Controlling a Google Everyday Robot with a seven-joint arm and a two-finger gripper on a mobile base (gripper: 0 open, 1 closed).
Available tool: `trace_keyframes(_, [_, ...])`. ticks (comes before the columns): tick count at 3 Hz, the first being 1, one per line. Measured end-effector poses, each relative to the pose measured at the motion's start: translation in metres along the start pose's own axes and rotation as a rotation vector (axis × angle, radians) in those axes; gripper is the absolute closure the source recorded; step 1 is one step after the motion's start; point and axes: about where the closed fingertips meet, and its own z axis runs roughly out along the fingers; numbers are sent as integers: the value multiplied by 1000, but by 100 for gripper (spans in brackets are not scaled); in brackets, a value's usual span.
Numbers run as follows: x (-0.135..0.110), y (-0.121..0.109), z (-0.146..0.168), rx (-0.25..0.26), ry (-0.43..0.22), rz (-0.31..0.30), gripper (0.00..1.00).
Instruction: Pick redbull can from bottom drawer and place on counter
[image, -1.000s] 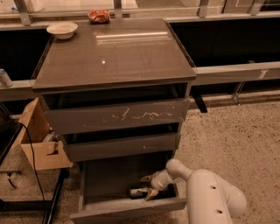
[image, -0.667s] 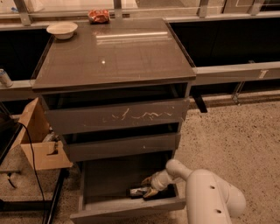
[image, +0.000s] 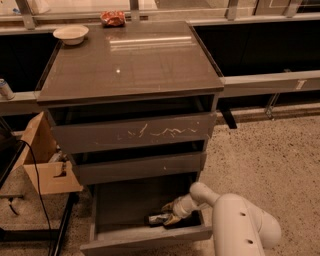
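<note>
My two-finger gripper (image: 169, 213) is down inside the shallow grey wooden bottom drawer (image: 125, 197), near its right wall and just behind its low front panel. My fingers (image: 168, 205) point left, one higher and one lower. The small slim silver and dark blue redbull can (image: 157, 218) lies on its side on the drawer floor just left of my gripper. Its right end sits at the tip of my lower finger, seemingly between my fingers. I cannot tell whether either finger actually presses on it. The can is dim in the drawer's shadow, and its markings are hard to make out.

My thick white arm (image: 242, 227) runs off to the lower right of the gripper and is cut off by the bottom edge. It hides the drawer's right front corner.

Directly above my gripper is a plain grey middle drawer front (image: 140, 167). Above that is a taller grey drawer front with white scratches (image: 130, 134). Higher still is the large glossy dark grey-brown counter slab (image: 130, 65), well apart from the can.

Far above and to the left of my gripper, a white bowl (image: 70, 34) sits at the counter's back left corner. A red-orange snack bag (image: 112, 18) lies just beyond the back edge.

To the far left, a pale can with a blue band (image: 6, 89) is partly cut off by the picture's edge. An open cardboard box (image: 42, 160) stands beside the cabinet, left of my gripper and higher up.
</note>
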Motion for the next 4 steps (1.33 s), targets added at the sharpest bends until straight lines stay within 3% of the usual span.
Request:
trace_keyframes(1, [0, 0, 0, -1, 0, 0, 100])
trace_keyframes(2, [-26, 2, -19, 9, 5, -18, 100])
trace_keyframes(4, [-121, 2, -103, 58, 96, -123, 100])
